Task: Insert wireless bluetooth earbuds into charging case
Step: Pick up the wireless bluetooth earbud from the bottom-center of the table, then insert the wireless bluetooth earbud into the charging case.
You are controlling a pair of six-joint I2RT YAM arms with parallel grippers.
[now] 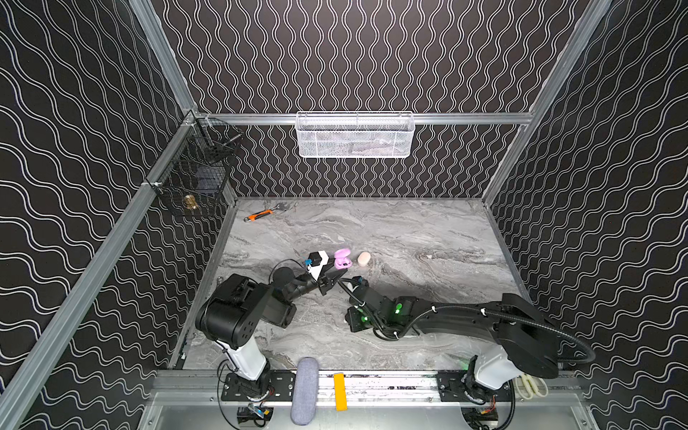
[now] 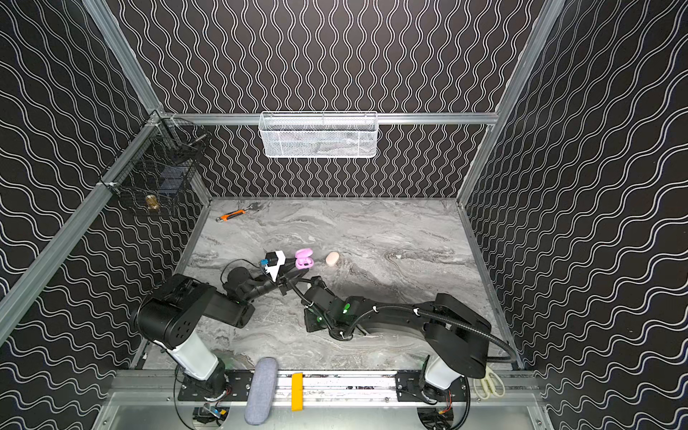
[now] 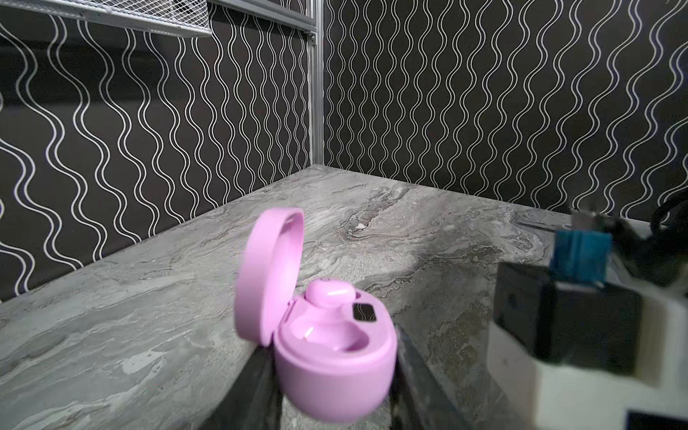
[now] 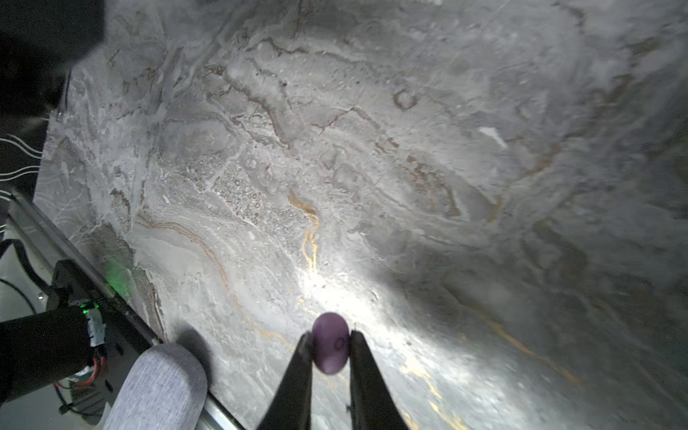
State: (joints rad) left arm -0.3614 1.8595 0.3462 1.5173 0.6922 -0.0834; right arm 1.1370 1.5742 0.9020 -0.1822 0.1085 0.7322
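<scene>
The left arm (image 1: 238, 309) is folded low at the near-left base, its forearm reaching toward the table centre; the left gripper (image 3: 329, 346) is closed on the base of the lilac-pink oval plastic charging case (image 3: 335, 376), whose lid stands open; one lilac-pink rounded earbud (image 3: 327, 296) is seated in a socket. The right arm (image 1: 465, 320) is stretched low leftward from the near-right base; the right gripper (image 4: 330, 344) is pinched on a second lilac-pink earbud (image 4: 330, 331) above the grey marble-patterned table (image 4: 372, 149), on the near side of the case; a closed cream oval case (image 1: 364, 258) lies to the right.
</scene>
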